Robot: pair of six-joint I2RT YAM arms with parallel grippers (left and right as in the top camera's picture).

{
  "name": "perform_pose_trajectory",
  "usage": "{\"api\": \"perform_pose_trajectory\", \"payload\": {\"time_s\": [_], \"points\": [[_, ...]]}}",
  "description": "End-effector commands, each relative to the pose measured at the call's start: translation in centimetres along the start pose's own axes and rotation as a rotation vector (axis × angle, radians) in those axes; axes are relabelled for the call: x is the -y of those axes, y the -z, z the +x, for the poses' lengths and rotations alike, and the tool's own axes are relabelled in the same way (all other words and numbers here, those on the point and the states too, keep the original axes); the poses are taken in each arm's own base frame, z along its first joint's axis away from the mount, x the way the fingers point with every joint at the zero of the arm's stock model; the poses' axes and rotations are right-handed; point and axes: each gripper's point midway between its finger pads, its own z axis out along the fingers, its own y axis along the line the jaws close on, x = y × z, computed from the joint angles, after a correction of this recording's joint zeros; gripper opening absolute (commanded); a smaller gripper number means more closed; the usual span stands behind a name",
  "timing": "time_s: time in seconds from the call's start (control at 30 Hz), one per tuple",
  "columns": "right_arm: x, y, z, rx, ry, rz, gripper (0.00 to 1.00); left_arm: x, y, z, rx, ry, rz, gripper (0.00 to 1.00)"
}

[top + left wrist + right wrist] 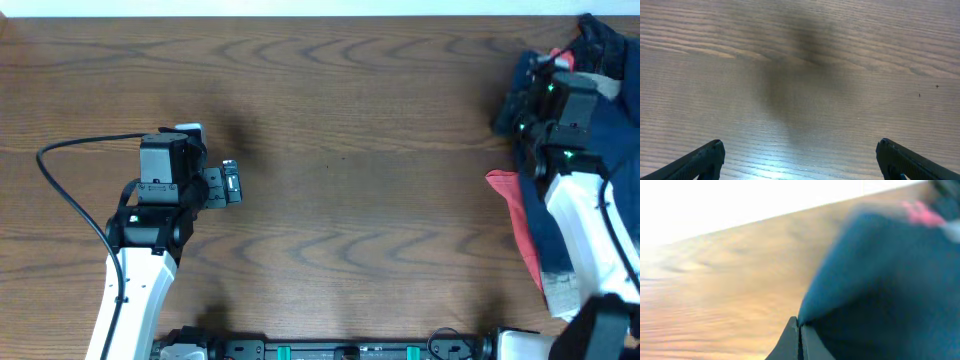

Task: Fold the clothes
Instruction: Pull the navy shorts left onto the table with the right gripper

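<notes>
Your right pincer (799, 328) was clenched, its two tips pressed together on what looked like an edge of the dark navy-blue denim shorts (880, 285). The wrist view was blurred, so treat that grip as likely rather than certain.

From overhead, the shorts (612, 135) hung bunched from your right pincer above a heap at the 3 o'clock edge of the brown wood-grain tabletop (350, 150), partly under your right arm. A crumpled red cloth (515, 210) poked out of the heap on its 7 o'clock side, touching the denim. Your left pincer (232, 185) was released, jaws spread wide and holding nothing. It hovered over bare wood at 9 o'clock, well apart from the heap.

By my reading you were at the very start of the task. Nothing had been folded, the shorts were not spread out, and their waistband and legs could not be told apart. All you had done was pinch the fabric and lift it above the table. You had yet to draw the shorts clear of the red cloth, bring them toward the middle, lay them flat and make every fold.
</notes>
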Motion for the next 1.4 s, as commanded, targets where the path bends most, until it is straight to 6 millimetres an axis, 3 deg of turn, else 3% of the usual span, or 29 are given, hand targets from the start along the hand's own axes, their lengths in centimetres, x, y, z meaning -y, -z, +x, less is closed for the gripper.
{"api": "perform_pose_trajectory", "payload": {"time_s": [0.0,0.13,0.33,0.43,0.53,0.63,0.67,0.83,0.9,1.07,1.2,1.37], "points": [[-9.9,2.2,-0.8,0.014,0.096,-0.369,0.01,0.1,0.4,-1.0,0.028,0.003,-0.002,0.98],[-15.3,2.4,1.5,-0.026,0.156,-0.463,0.01,0.1,0.4,-1.1,0.031,0.003,-0.002,0.98],[-20.7,0.4,4.9,-0.043,0.235,-0.493,0.04,0.2,0.4,-1.5,0.050,0.003,0.001,0.98],[-22.6,-0.6,6.2,-0.039,0.259,-0.517,0.22,0.2,0.4,-1.8,0.062,0.003,0.003,0.98],[-22.2,-1.7,6.8,-0.043,0.263,-0.479,0.53,0.2,0.4,-1.9,0.064,0.003,0.004,0.98],[-19.9,-2.5,6.9,-0.063,0.256,-0.385,0.94,0.3,0.4,-1.9,0.064,0.004,0.005,0.98],[-18.9,-2.6,6.9,-0.071,0.261,-0.349,0.99,0.3,0.4,-1.9,0.063,0.007,0.010,0.98],[-11.2,-2.0,6.4,-0.136,0.243,-0.076,0.99,1.6,0.5,-1.7,0.053,0.008,0.085,0.98],[-7.8,-0.7,6.3,-0.177,0.219,0.022,0.99,2.8,0.6,-1.5,0.042,0.006,0.153,0.98],[-1.6,3.4,7.5,-0.310,0.139,0.158,0.99,5.7,1.3,-1.0,0.015,0.004,0.325,0.98],[0.8,5.5,8.7,-0.384,0.100,0.221,0.99,6.1,0.9,-1.1,-0.014,0.139,0.353,0.98],[2.6,6.6,9.9,-0.447,0.066,0.265,0.99,6.8,-1.0,-0.3,-0.098,0.258,0.355,0.98]]}}
